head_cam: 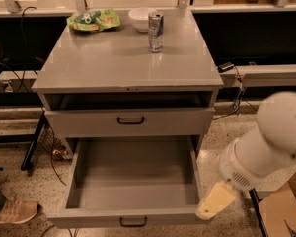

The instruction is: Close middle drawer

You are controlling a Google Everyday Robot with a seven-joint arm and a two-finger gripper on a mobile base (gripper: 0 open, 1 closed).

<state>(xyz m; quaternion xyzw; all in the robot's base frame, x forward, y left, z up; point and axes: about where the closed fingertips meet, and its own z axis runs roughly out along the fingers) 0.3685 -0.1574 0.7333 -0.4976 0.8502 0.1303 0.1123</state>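
Note:
The middle drawer (133,181) is pulled far out from the grey cabinet (128,63). Its deep grey box is empty, and its flat front with a small black bar handle (133,222) sits at the bottom edge of the view. My gripper (214,202), a cream-coloured piece at the end of the white arm (266,142), hangs just right of the drawer's front right corner, close to it. The top drawer (130,121), with a taller front, is slightly ajar. The lowest drawer is hidden under the open one.
On the cabinet top stand a silver can (155,31), a white bowl (140,18) and a green snack bag (93,19). A person's shoe (12,212) is at the lower left. A cardboard box (283,211) is at the lower right. Cables lie on the floor to the left.

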